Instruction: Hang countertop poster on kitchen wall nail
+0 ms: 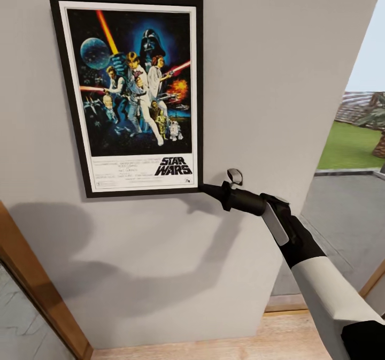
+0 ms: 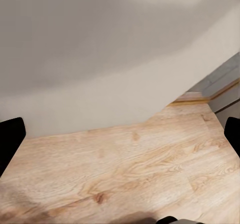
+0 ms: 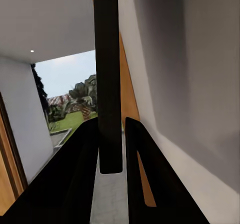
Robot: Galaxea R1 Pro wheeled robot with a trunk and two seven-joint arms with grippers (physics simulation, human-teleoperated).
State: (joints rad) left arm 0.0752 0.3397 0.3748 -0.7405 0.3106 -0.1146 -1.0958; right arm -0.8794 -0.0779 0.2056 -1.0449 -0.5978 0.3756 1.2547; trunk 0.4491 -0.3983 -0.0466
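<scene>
The poster (image 1: 131, 92) is not quite flat against the grey wall (image 1: 278, 55), the right hand (image 1: 206, 189) is pinching its bottom corner, so it looks like the hanging step, and next the hand should let go gently.

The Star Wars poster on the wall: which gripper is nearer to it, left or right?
Right. The right gripper pinches the Star Wars poster at its lower corner. The left gripper faces wooden floor and bare wall, open.

matt grey wall (image 1: 278, 55), grained wood floor (image 2: 130, 174), glossy poster (image 1: 131, 90)
</scene>
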